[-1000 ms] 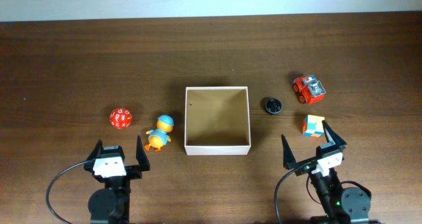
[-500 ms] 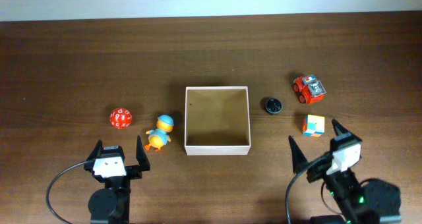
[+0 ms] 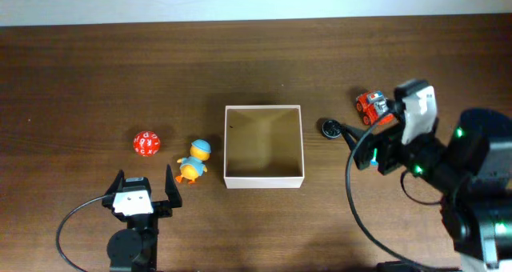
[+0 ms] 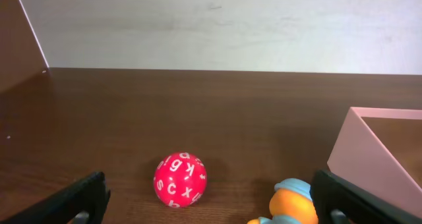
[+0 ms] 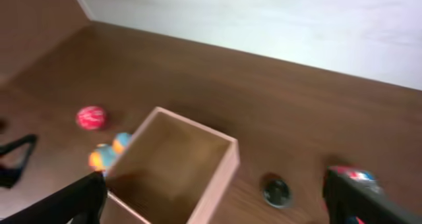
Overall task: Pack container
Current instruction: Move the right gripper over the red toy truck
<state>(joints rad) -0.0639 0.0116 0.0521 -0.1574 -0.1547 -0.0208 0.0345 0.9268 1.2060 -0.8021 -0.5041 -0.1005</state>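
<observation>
Overhead, the empty container (image 3: 264, 178) sits mid-frame, left gripper (image 3: 145, 174) wide at lower left, right gripper (image 3: 366, 130) wide beside the black disc (image 3: 331, 129) at right; left wrist: red lettered ball (image 4: 179, 178) bottom centre; right wrist: disc bottom centre, so the first pick probably needs descending and closing.

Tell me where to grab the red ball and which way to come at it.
Take the red ball across its widest middle, straight down from above. It is round, so an off-centre pinch would likely slip, and the duck stands apart on its right, leaving both sides free. The open left tool is nearest.
</observation>
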